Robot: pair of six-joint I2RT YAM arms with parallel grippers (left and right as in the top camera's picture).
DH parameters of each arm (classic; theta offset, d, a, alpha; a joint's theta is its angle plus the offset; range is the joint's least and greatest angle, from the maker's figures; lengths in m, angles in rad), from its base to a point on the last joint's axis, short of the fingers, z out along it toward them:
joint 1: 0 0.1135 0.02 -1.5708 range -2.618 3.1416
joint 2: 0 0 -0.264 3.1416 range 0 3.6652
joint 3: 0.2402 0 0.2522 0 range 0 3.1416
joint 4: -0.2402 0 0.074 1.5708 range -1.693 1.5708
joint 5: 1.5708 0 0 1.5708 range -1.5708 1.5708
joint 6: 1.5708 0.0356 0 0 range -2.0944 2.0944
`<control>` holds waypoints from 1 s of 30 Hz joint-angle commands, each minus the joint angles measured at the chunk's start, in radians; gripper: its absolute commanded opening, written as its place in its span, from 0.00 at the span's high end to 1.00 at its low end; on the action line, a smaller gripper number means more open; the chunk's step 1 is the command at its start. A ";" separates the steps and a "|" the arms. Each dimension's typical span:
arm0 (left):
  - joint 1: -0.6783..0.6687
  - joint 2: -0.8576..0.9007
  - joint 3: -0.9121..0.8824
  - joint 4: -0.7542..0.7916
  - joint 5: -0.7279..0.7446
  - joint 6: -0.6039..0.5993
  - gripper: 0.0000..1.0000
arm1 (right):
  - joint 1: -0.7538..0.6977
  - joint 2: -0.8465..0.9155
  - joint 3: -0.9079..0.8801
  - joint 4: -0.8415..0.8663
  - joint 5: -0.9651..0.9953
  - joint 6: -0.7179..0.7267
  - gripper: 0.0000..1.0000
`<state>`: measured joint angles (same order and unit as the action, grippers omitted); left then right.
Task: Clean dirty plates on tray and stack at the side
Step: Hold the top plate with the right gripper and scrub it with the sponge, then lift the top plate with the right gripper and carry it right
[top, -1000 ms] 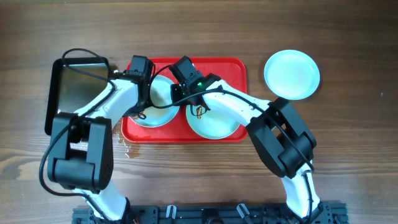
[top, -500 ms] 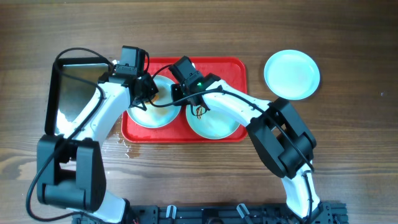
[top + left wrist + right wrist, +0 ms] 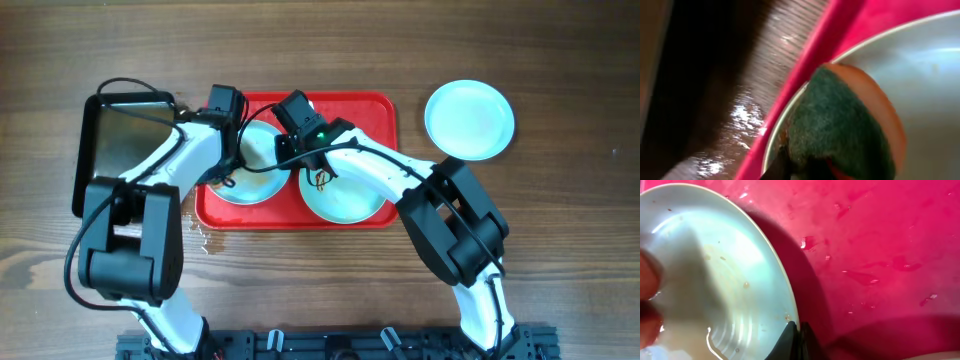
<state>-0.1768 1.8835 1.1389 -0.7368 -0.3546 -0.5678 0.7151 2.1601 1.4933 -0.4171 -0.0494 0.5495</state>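
- Red tray [image 3: 385,110] lies beneath both grippers and carries two plates; water droplets bead its surface beside the right gripper [image 3: 796,339].
- Fingertips of the right gripper are closed on the rim of the left plate [image 3: 715,270], one tip on either side of the edge.
- Green-and-orange sponge [image 3: 840,125] is clamped in the left gripper [image 3: 236,150] and presses on the same plate just inside its rim, next to the tray wall.
- On the tray, just beside the right gripper, sits the second plate [image 3: 355,205], bearing a small brown smear [image 3: 322,180].
- Off the tray, well apart from both grippers, the third plate [image 3: 469,120] rests on the wooden table [image 3: 560,250].
- Beyond the left gripper's outer side, the black tray [image 3: 120,160] lies on the table.
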 commanded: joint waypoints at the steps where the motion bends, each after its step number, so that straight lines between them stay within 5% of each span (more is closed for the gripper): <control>1: 0.013 0.033 -0.021 -0.027 -0.259 -0.018 0.96 | -0.007 -0.024 0.014 -0.005 0.038 0.004 0.96; 7: 0.013 -0.087 0.020 -0.114 -0.375 -0.171 0.96 | -0.006 -0.025 0.014 -0.014 0.083 0.008 0.96; 11: 0.013 -0.243 0.020 -0.113 -0.134 -0.180 0.96 | -0.010 -0.078 0.015 0.026 0.087 -0.019 0.96; 15: 0.013 -0.304 0.020 -0.087 0.298 -0.068 0.96 | -0.010 -0.223 0.015 0.076 0.377 -0.256 0.96; 20: 0.020 -0.303 0.020 -0.076 0.305 -0.072 0.96 | -0.008 -0.299 0.015 0.127 0.781 -0.670 0.96; 30: 0.024 -0.300 0.020 -0.075 0.305 -0.072 0.96 | 0.054 -0.299 0.015 0.312 1.059 -1.166 0.96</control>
<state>-0.1593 1.5913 1.1522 -0.8150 -0.0547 -0.6559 0.7547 1.8713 1.4979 -0.1402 0.8932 -0.4919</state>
